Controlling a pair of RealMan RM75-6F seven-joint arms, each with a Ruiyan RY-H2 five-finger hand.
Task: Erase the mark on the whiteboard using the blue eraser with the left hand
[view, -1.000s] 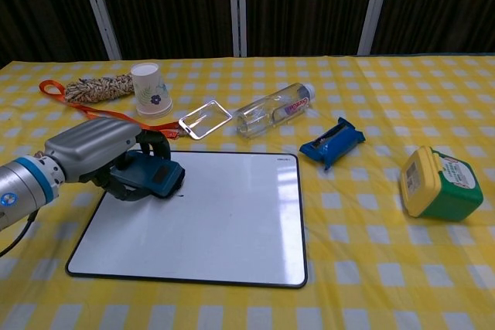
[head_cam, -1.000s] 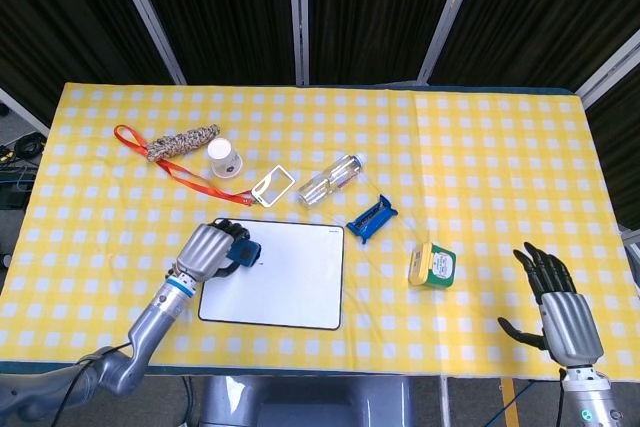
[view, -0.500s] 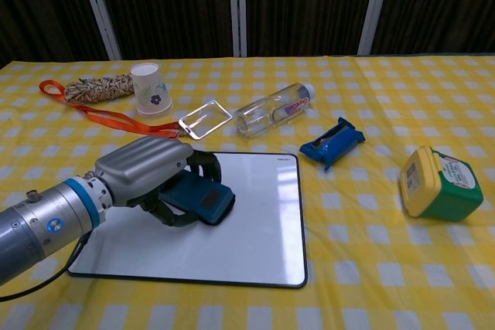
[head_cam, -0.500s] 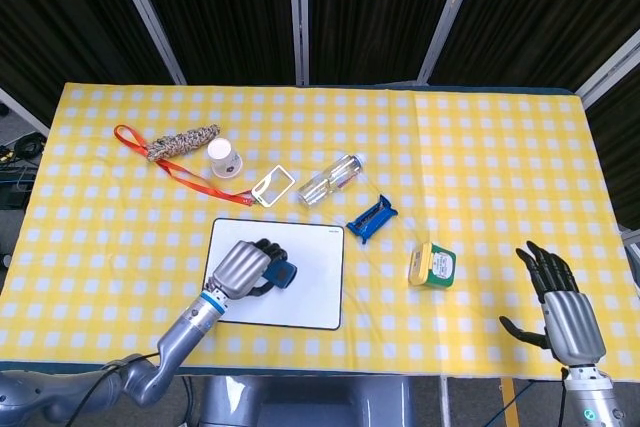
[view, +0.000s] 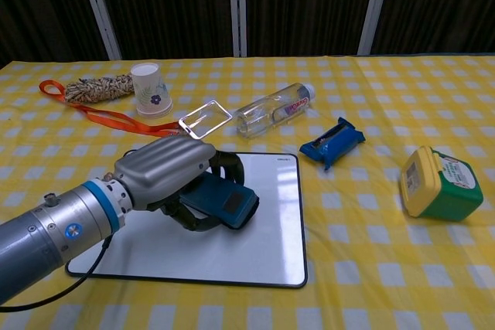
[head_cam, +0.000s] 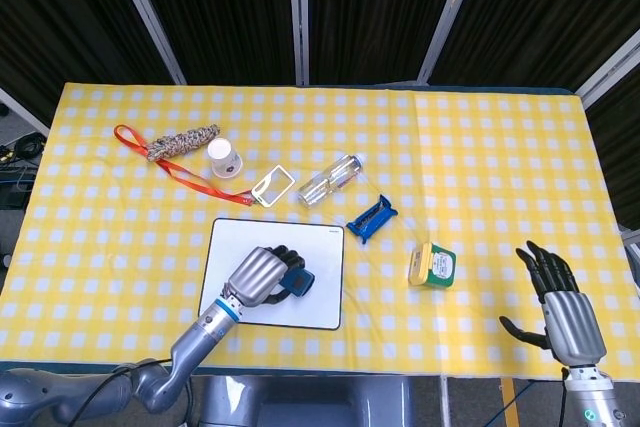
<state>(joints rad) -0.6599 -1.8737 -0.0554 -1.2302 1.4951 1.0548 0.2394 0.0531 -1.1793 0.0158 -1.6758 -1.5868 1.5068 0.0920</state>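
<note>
The left hand (view: 166, 174) grips the eraser (view: 224, 200), its fingers (view: 220, 161) curled over the far edge, and holds it over the middle of the whiteboard (view: 267, 245); whether the eraser presses on the board or sits just above it cannot be told. In the head view the same hand (head_cam: 260, 275) sits over the lower middle of the whiteboard (head_cam: 318, 247), with the eraser (head_cam: 298, 283) poking out to its right. No mark shows on the bare parts of the board.

The right hand (head_cam: 558, 299) shows only in the head view, at the near right edge of the counter (head_cam: 480, 157), fingers (head_cam: 538, 265) spread and holding nothing.

Beyond the board's far edge lie a clear card holder (view: 205, 120) and a plastic bottle (view: 274, 110) on its side. To the far left are a paper cup (view: 146, 88), a braided rope (view: 97, 87) and an orange lanyard (view: 100, 117). Right of the board's far corner lies a blue packet (view: 332, 143), and further right a green tub (view: 441, 183) with a yellow lid lies tipped on its side.
</note>
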